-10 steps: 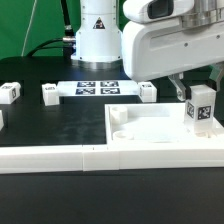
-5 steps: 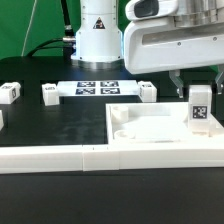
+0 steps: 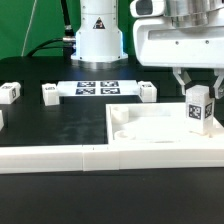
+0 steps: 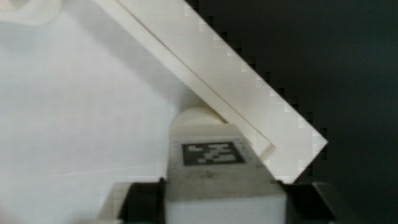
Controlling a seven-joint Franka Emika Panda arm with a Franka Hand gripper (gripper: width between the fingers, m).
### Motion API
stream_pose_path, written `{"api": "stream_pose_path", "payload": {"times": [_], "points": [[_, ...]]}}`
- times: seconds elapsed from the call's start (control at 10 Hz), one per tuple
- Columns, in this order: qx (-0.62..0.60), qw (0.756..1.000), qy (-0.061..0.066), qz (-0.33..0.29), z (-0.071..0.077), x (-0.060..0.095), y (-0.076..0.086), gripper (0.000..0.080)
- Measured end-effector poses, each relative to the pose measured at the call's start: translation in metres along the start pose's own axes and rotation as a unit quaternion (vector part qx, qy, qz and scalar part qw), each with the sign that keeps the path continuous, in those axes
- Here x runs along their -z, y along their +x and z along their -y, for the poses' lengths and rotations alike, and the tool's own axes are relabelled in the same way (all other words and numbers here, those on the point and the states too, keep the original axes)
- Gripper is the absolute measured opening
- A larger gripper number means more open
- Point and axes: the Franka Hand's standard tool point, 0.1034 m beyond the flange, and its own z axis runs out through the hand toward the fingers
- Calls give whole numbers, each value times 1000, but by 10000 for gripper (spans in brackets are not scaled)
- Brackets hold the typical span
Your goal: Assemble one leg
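A white robot arm's gripper [image 3: 197, 90] hangs at about three o'clock in the exterior view. Its two dark fingers [image 3: 183, 84] are closed onto the upper sides of the leg [image 3: 198, 112], a small white post whose black-and-white tag faces the camera. The jaws are narrowed to just the post's width and grip nothing else. The leg stands close to upright over the corner of the large white panel [image 3: 140, 128], at the panel's three o'clock. Whether its foot touches the panel floor or hovers just above it cannot be told from here. The wrist view looks down along the post and shows it tucked just beside the panel's raised rim [image 4: 214, 70], with the pale panel floor on one side of that rim and the dark table [image 3: 50, 125] on the other. Three other small white blocks [image 3: 50, 94] lie well apart along the back, from nine to one o'clock. The marker board [image 3: 97, 88] is between them at about eleven o'clock. The long white border wall [image 3: 60, 158] runs across the front at six o'clock. The step in hand looks like screwing the leg into that corner. To do it well, I judge the post should be turned about its upright axis and held vertical. It should be screwed in slowly and straight, and released and regripped between turns. A tilted entry could jam on the rim or shove the panel.
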Motion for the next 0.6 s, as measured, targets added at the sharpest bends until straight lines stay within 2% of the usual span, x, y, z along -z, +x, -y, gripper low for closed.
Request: {"api": "stream_pose_path", "payload": {"times": [0.4,0.5,0.6], "points": [[-151,988,7,16,3,-2,-6,296],[-141,990,7,16,3,-2,-6,372],[-120,993,8,16,3,-2,-6,372]]}}
